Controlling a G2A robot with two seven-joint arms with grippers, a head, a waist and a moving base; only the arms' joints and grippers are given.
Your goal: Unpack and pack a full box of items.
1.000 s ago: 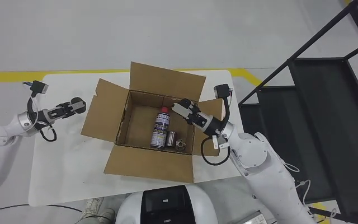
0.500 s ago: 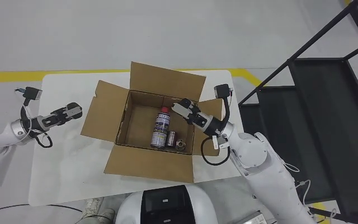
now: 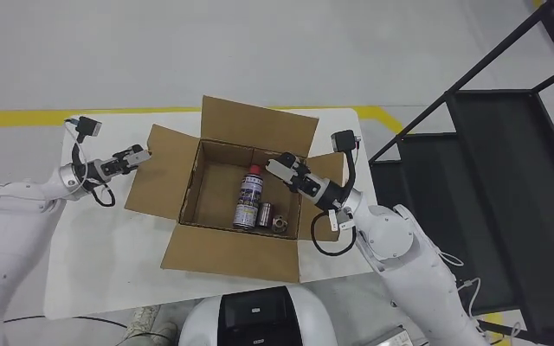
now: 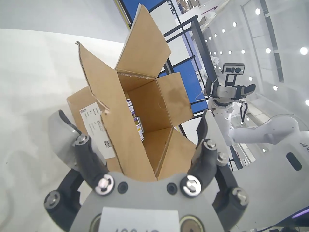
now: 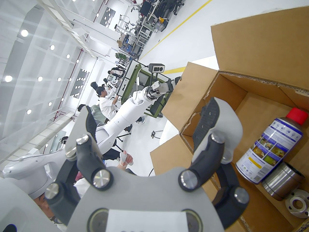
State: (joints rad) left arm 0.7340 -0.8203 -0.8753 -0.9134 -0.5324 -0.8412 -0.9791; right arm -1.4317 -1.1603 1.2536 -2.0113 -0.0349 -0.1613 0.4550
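Note:
An open cardboard box (image 3: 227, 247) stands mid-table with its flaps spread. Inside lie a red-capped spray can (image 3: 249, 197) (image 5: 272, 150), a metal cylinder (image 3: 267, 213) (image 5: 282, 181) and a metal flange (image 3: 280, 225) (image 5: 297, 205). My left gripper (image 3: 138, 156) (image 4: 134, 119) is open at the box's left flap (image 3: 156, 177), whose edge runs between its fingers in the left wrist view. Above the box's right inner side, my right gripper (image 3: 281, 166) (image 5: 149, 114) hangs open and holds nothing, a little to the right of the can.
The white table (image 3: 104, 251) has bare room left of and in front of the box. Black metal stairs (image 3: 485, 173) stand close on the right. A yellow floor line (image 3: 86, 114) runs behind the table.
My left gripper shifted slightly to the left, then came back right to the box's left flap. The right arm and the items in the box have not moved.

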